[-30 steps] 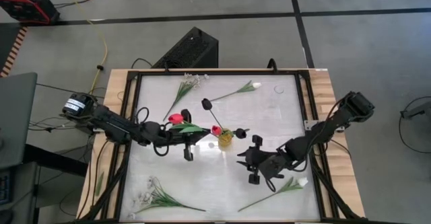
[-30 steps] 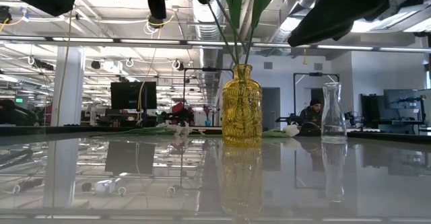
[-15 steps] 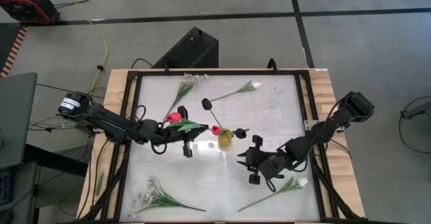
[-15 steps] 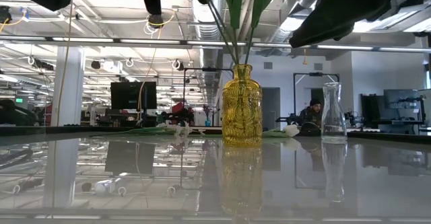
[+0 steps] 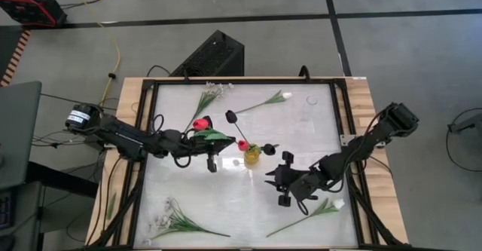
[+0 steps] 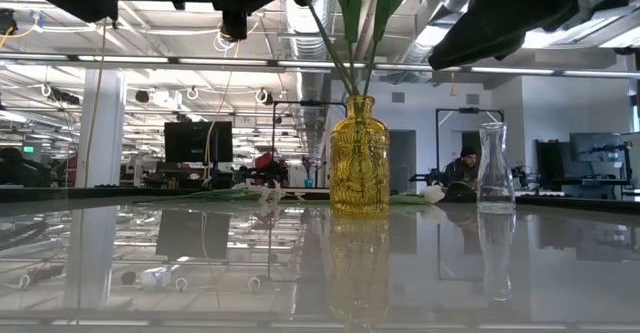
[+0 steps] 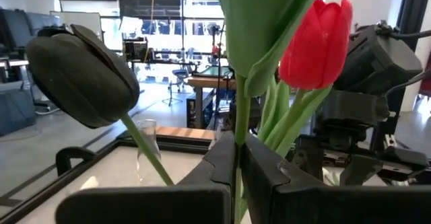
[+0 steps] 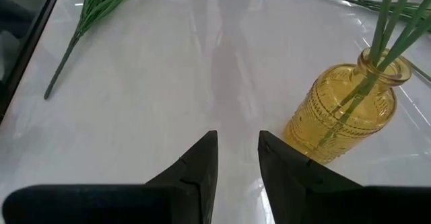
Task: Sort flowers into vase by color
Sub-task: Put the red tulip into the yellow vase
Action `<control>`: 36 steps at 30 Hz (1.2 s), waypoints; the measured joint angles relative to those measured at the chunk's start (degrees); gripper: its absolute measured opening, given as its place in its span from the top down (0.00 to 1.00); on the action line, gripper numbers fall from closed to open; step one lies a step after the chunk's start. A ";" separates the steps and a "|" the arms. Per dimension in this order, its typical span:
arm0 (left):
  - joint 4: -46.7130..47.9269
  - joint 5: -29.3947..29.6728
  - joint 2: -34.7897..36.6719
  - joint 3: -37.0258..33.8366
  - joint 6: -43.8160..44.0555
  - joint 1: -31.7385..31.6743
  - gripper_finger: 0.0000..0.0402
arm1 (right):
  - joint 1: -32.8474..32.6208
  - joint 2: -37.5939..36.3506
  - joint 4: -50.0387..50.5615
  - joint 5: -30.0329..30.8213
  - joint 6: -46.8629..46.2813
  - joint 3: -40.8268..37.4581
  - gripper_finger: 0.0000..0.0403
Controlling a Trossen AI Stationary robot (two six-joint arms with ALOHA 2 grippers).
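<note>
Left claw is hovering over the glossy white surface, just left of the yellow ribbed glass vase, and is pinching the green stem of a red tulip. In the left wrist view the two dark fingers are pressing together on that stem, with broad green leaves rising above them. The held flower is lying across the claw, head pointing toward the far left.

The yellow vase is standing upright near the middle of the surface and is already holding several green stems: one red tulip leaning left over its mouth, and dark near-black tulips fanning out on the far-left and right sides.

Right claw is hanging above the surface to the right and near side of the vase. In the right wrist view its fingers are standing slightly apart with nothing between them.

A clear glass carafe is standing upright far right, well apart from the yellow vase.

Loose flowers are lying on the surface:
- spray of tiny white blossoms, far left;
- white tulip, far centre;
- second spray of tiny white blossoms, near left;
- white tulip, near right, just beside the right arm.
</note>
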State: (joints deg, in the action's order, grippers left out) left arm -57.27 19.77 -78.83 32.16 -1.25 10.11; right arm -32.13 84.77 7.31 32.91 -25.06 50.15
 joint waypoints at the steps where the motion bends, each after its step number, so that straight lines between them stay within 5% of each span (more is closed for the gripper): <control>1: 0.01 -0.01 0.00 0.00 -0.21 0.00 1.00 | 0.03 0.00 0.00 0.01 0.00 0.00 0.67; 23: 3.59 0.05 -0.02 0.35 1.90 -0.04 1.00 | 5.44 0.31 -6.16 0.48 5.62 -4.62 0.67; 36: 27.09 -1.42 -0.04 13.17 4.68 -0.04 1.00 | 10.35 0.72 -24.63 0.01 11.10 -15.64 0.67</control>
State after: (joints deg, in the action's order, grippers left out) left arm -30.17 18.35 -78.87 45.34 3.43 10.07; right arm -21.77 85.49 -17.32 32.91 -13.96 34.52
